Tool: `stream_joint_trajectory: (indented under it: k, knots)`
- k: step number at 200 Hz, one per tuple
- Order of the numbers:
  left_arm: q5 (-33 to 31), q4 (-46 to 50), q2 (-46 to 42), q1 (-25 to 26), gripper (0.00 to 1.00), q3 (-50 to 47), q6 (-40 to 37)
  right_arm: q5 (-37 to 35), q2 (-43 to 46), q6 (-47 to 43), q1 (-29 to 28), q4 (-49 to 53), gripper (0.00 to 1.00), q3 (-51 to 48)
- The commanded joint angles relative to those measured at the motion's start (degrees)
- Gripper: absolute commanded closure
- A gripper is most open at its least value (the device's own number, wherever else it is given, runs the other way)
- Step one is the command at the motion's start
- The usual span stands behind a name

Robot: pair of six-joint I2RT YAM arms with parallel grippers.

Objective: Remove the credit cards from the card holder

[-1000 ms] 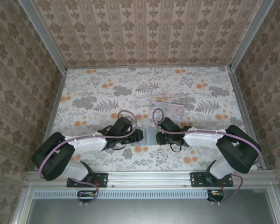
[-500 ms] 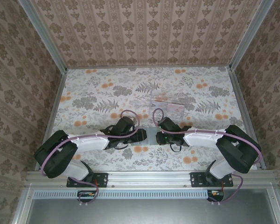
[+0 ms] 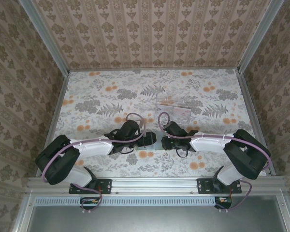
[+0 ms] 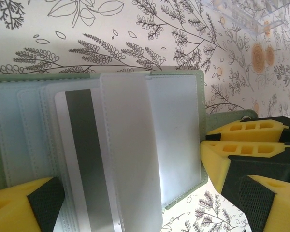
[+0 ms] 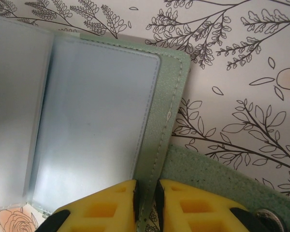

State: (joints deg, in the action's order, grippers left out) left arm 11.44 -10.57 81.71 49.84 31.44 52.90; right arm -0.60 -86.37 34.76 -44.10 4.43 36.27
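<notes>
Floral counter (image 3: 101,96) carries the open card holder (image 5: 170,121) near its front middle. The right pincer (image 5: 146,203) pinches its green edge tightly. The left pincer (image 4: 147,200) is spread wide around the credit cards (image 4: 89,159) on the holder, whose lower ends are cut off. A clear tray (image 3: 174,110) lies farther back.

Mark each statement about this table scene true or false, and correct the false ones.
1. The right gripper is clamped on the green edge of the card holder. True.
2. The card holder is folded shut. False: it lies open, slots showing.
3. A card with a dark stripe sits in the holder. True.
4. The left gripper is shut on a card. False: its fingers stand wide apart.
5. The clear tray lies between the grippers. False: it lies farther out, beyond both.
</notes>
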Motion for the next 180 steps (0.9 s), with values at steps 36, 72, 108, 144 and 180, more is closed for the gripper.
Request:
stream_joint_trajectory:
  k: [36, 72, 108, 144, 180]
  knots:
    - [2.22, -2.08, 2.11, 0.30, 0.11, -0.15, 0.52, 2.05, -2.59, 1.01, -0.45, -0.38, 0.78, -0.15]
    - [2.70, -3.49, 2.45, 0.34, 0.19, -0.50, 1.08, 2.01, -2.66, 1.01, -0.39, -0.38, 0.78, -0.15]
    - [2.53, -2.61, 2.32, 0.30, 0.16, -0.15, 0.88, 2.00, -2.53, 1.01, -0.42, -0.25, 0.78, -0.15]
    - [1.68, -0.99, 0.60, 0.17, 0.05, -0.15, 0.01, 0.37, -0.68, 1.02, -0.35, 0.72, 0.78, -0.49]
    - [1.17, 0.00, -0.81, 0.18, 0.00, -0.15, -0.67, -1.22, 2.56, 0.55, -0.03, 2.46, 0.78, -0.16]
